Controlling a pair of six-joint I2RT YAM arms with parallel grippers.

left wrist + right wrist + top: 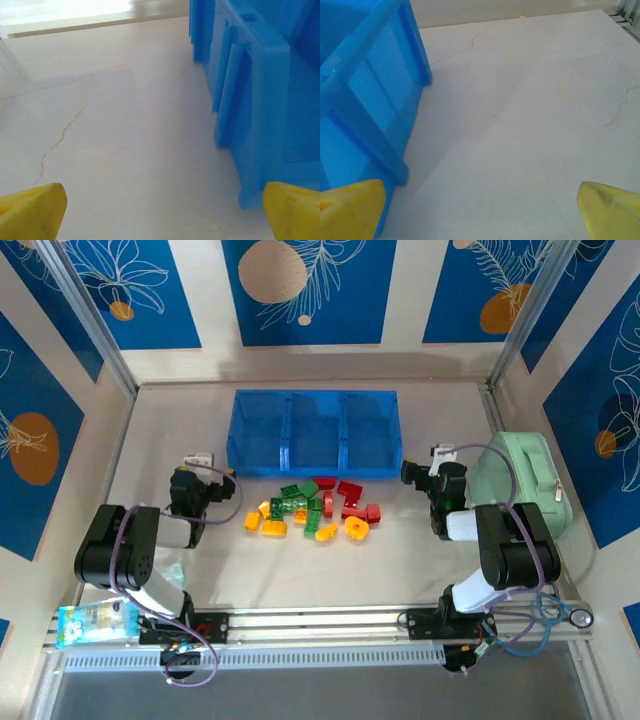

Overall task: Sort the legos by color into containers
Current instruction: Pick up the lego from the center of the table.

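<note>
The left pincer (200,461) and right pincer (438,456) both stand spread wide, gripping nothing. Between them on the pale bench (400,560) lies a heap of small red, green and yellow-orange studded plastic legos (315,512); just beyond it sits the translucent blue three-compartment plastic tray (262,435).

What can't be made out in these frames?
- Top view: legos overlap and are too small to count exactly.
- Left wrist view: tray cut off by the right edge; its wall hides the compartments.
- Top view: packet print too small to read.
</note>
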